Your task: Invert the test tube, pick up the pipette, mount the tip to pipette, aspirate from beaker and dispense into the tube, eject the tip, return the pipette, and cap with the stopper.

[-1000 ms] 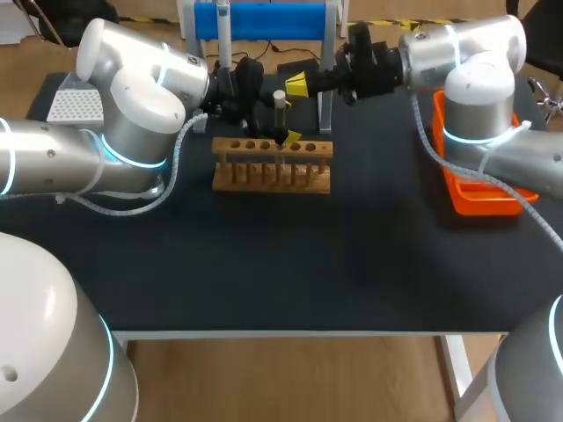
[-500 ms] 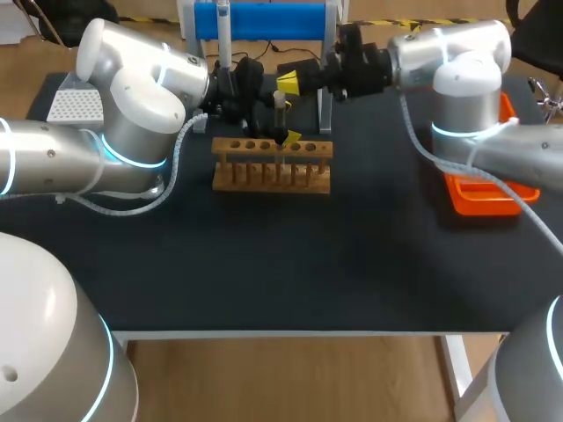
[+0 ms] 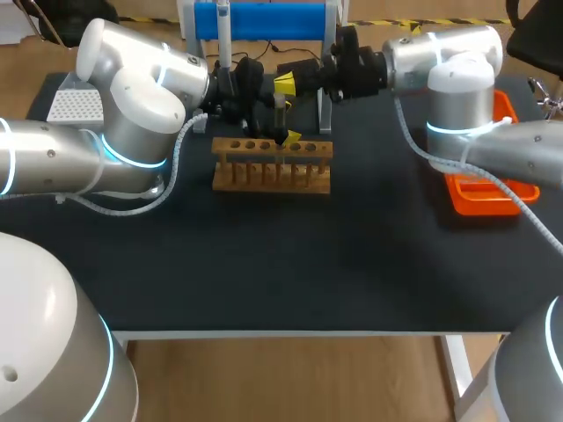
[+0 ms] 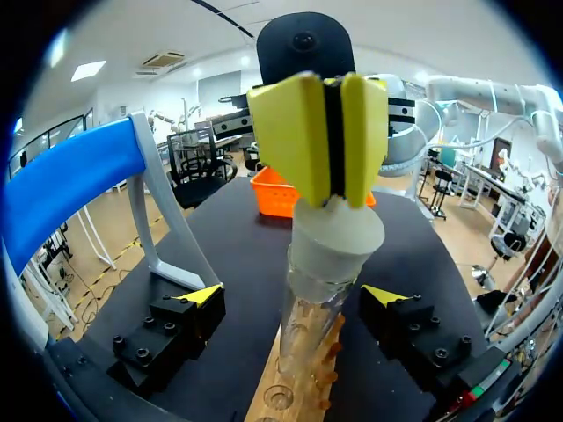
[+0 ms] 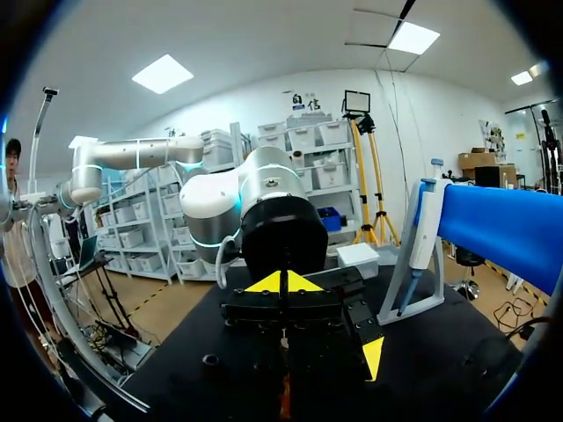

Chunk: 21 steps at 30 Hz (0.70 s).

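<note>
A clear test tube (image 3: 280,116) stands upright in the wooden rack (image 3: 273,169), with a pale stopper (image 4: 337,233) seated in its mouth. My right gripper (image 3: 286,85) is shut, and its yellow tips (image 4: 321,132) rest on top of the stopper. My left gripper (image 4: 295,297) is open around the test tube (image 4: 308,316), one finger on each side and neither touching it. In the right wrist view my right gripper (image 5: 281,283) shows its closed tips pointing at the left arm's wrist.
The pipette (image 3: 223,31) hangs on the blue stand (image 3: 259,19) behind the rack. A white tip box (image 3: 75,105) sits at the far left. An orange tray (image 3: 482,195) lies at the right edge, under my right arm.
My right gripper has moved left, from beside the tube to directly over the stopper. The left arm and the tube have stayed put.
</note>
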Tool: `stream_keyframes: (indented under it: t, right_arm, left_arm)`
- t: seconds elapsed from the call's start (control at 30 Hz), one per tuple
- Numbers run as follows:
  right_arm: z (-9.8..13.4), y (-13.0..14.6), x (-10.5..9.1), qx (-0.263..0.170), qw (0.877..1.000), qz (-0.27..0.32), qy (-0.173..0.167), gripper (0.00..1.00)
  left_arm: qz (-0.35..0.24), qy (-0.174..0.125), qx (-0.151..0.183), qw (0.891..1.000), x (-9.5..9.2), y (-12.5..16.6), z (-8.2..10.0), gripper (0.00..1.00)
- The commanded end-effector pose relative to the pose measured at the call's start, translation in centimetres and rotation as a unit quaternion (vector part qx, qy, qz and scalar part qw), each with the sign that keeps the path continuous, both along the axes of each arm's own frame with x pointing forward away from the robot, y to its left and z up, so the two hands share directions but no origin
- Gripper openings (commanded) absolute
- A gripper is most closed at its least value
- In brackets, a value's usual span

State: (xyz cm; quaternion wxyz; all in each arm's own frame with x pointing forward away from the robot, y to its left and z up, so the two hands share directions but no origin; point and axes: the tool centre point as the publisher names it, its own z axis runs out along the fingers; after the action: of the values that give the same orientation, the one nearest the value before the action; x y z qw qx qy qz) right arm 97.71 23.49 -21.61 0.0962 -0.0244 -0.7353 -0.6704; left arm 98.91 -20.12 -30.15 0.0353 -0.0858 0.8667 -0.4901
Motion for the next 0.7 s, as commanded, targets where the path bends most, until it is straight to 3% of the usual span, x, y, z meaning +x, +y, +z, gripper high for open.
stream_keyframes:
  t: [0.03, 0.53, 0.7]
  right_arm:
    - [-0.6, 0.0, 0.2, 0.005, 1.0, 0.004, 0.002, 0.0]
    - [-1.8, -0.1, 0.0, 0.01, 1.0, -0.006, -0.002, 0.0]
    - [-1.7, 0.0, -0.5, -0.02, 0.998, -0.019, -0.048, 0.0]
  left_arm:
    - [0.001, -0.001, 0.0, 1.0, -0.1, 0.0, 0.0, 1.0]
    - [0.001, -0.001, 0.0, 1.0, -0.1, 0.0, 0.0, 1.0]
    - [0.001, -0.001, 0.0, 1.0, -0.1, 0.0, 0.0, 1.0]
